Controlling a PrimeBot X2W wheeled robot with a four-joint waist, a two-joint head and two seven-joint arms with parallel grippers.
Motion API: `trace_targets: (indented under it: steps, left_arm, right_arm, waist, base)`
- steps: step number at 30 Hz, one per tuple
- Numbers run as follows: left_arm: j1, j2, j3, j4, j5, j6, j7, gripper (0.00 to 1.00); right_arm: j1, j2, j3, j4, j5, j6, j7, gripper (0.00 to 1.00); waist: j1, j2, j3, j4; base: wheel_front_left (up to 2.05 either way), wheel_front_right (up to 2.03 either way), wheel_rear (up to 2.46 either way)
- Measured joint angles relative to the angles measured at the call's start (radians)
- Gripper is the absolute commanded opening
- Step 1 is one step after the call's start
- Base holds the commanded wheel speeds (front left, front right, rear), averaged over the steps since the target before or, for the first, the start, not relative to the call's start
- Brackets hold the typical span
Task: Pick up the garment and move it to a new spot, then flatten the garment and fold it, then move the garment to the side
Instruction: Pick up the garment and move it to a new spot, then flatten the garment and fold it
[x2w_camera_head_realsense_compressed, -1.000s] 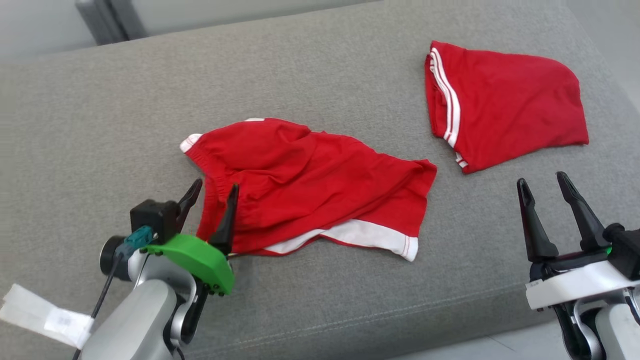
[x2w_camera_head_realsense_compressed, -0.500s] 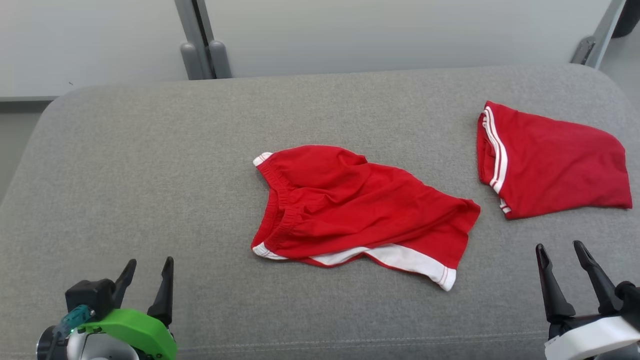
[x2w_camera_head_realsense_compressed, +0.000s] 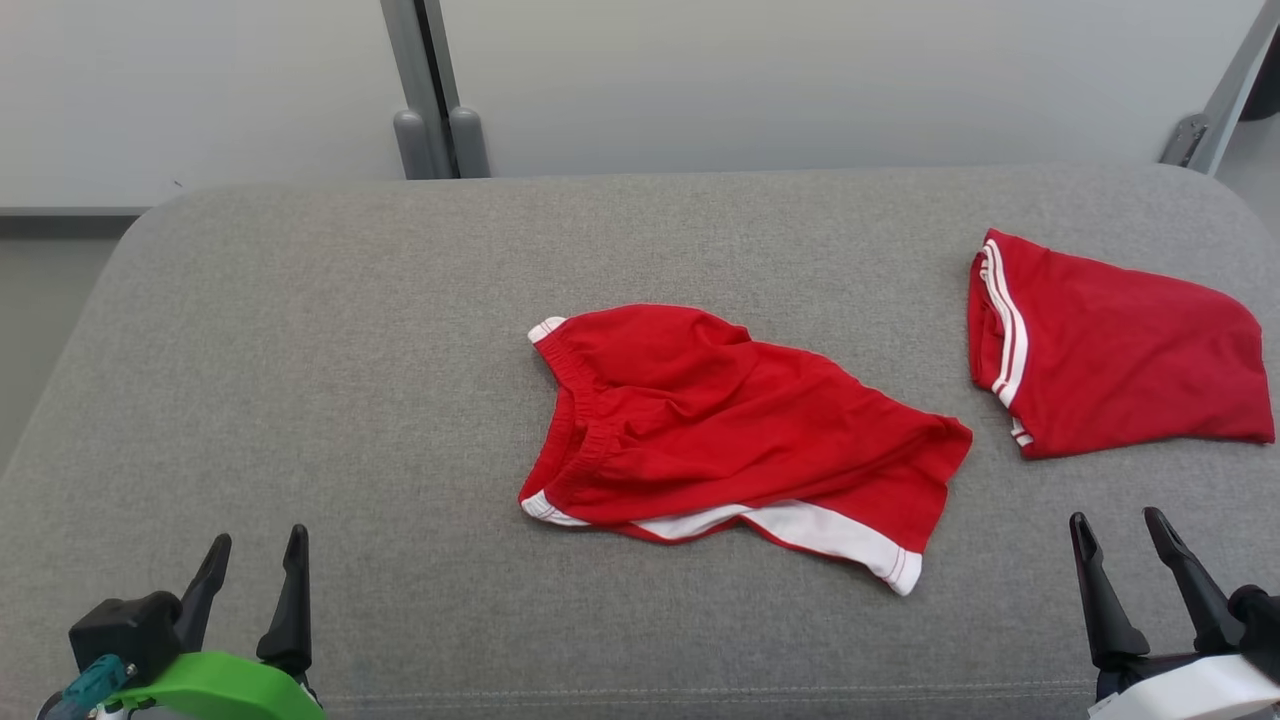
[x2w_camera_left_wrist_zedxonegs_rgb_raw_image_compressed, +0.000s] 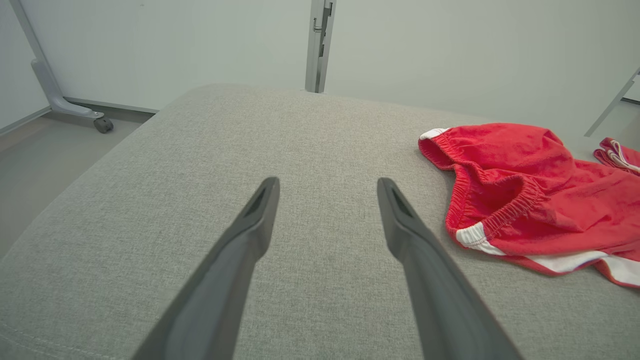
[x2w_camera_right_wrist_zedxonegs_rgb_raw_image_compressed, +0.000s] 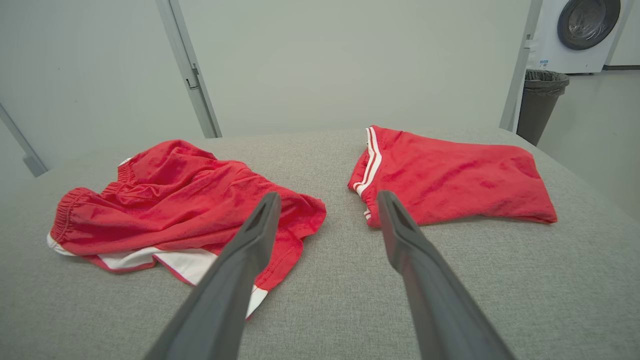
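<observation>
Down at the near edge of the grey cushion (x2w_camera_head_realsense_compressed: 300, 350), the left claw (x2w_camera_head_realsense_compressed: 259, 536) and the right claw (x2w_camera_head_realsense_compressed: 1115, 517) both point out over the soft top. Each one has its two dark fingers spread wide, with nothing held between them, and no cloth touches either claw. The red shorts (x2w_camera_head_realsense_compressed: 720, 430) lie in a loose, wrinkly heap ahead of the claws and between them. They are well off to the right of the left claw, and ahead and to the left of the right claw. The stretchy waist of the shorts is on the side nearer the left claw. The white band at the leg end is on the side nearer the right claw, close to it but apart. A second red piece (x2w_camera_head_realsense_compressed: 1110, 350), folded flat with white stripes along one edge, lies straight ahead of the right claw, past its tips. Far beyond the right claw, off the cushion, stand a dark bin (x2w_camera_right_wrist_zedxonegs_rgb_raw_image_compressed: 542, 100) and a white washing machine (x2w_camera_right_wrist_zedxonegs_rgb_raw_image_compressed: 580, 30). A grey post (x2w_camera_head_realsense_compressed: 435, 100) stands behind the cushion, far ahead of the left claw
</observation>
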Motion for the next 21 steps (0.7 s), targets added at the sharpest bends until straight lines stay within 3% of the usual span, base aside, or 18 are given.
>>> trace_targets:
  steps: [11, 21]
  left_arm:
    - [0.044, -0.019, -0.016, -0.077, 0.007, -0.004, 0.000, 1.00]
    - [-0.054, -0.027, -0.105, -0.095, 0.043, -0.092, 0.002, 1.00]
  right_arm:
    - [0.000, 0.003, 0.062, 0.016, -0.002, 0.019, 0.011, 1.00]
    - [-0.081, 0.030, 0.130, 0.053, -0.019, 0.032, 0.028, 1.00]
  waist:
    - [0.0000, 0.0000, 0.046, -0.014]
    - [0.0000, 0.0000, 0.139, -0.020]
  base:
    - [0.00, 0.00, 0.00]
    - [0.00, 0.00, 0.00]
